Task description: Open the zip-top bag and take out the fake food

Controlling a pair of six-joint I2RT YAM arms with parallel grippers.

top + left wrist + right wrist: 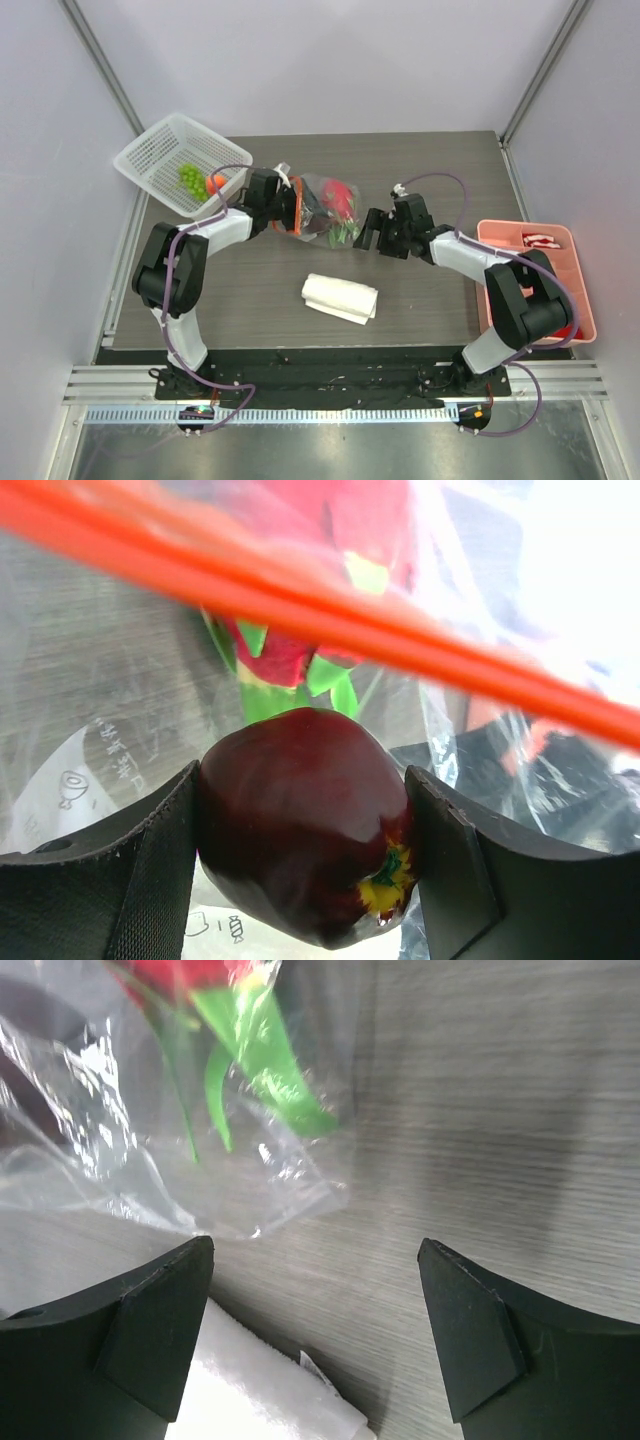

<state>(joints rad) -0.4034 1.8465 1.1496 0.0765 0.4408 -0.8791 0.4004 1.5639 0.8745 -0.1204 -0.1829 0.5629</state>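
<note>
The clear zip-top bag lies at the table's middle, its orange-red zipper strip at the left end. My left gripper is at that open end, shut on the dark purple fruit, which sits between both pads in the left wrist view. The red-pink dragon fruit and green leaves are inside the bag. My right gripper is open and empty just right of the bag, above the table and part of the white cloth in the right wrist view. Green grapes and a small orange lie in the basket.
A white mesh basket stands tilted at the back left. A folded white cloth lies in front of the bag, under my right gripper's left finger. A pink divided tray with red items is at the right edge.
</note>
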